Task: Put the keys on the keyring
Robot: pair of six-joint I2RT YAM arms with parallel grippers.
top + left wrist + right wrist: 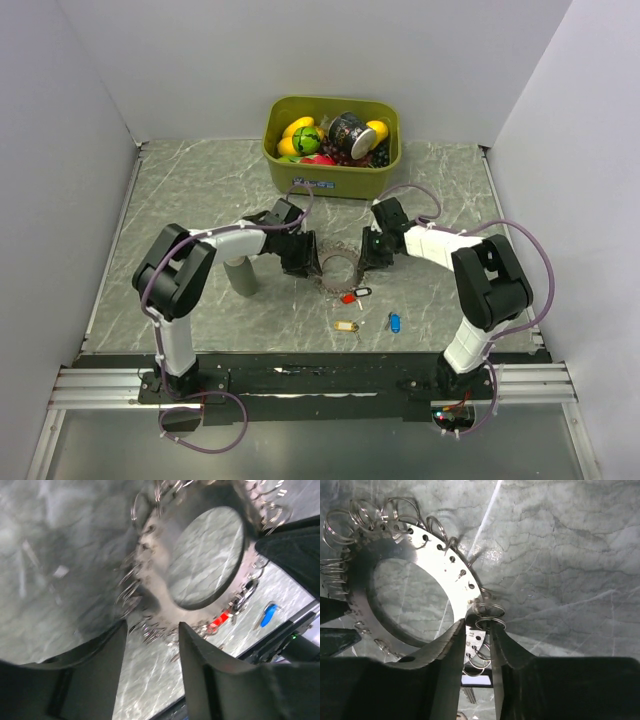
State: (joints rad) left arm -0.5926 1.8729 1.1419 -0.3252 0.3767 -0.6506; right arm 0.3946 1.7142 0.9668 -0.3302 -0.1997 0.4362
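Observation:
The keyring (pixel 338 268) is a flat silvery metal ring hung with many small wire loops, between my two grippers. My left gripper (pixel 312 262) stands open at its left edge, and in the left wrist view, which is blurred, the keyring (pixel 200 555) lies just past the left gripper (pixel 151 626). My right gripper (pixel 365 255) is shut on the ring's right side, and in the right wrist view the right gripper (pixel 477 622) has the keyring's band (pixel 440 565) between its fingers. A red key (pixel 350 296) lies by the ring's near edge. Yellow (pixel 345 326) and blue (pixel 394 322) keys lie loose nearer me.
An olive-green bin (pixel 330 180) holding toy fruit and a can stands at the back centre. A grey cylinder (pixel 240 275) stands upright under my left forearm. White walls close in the marbled table on three sides.

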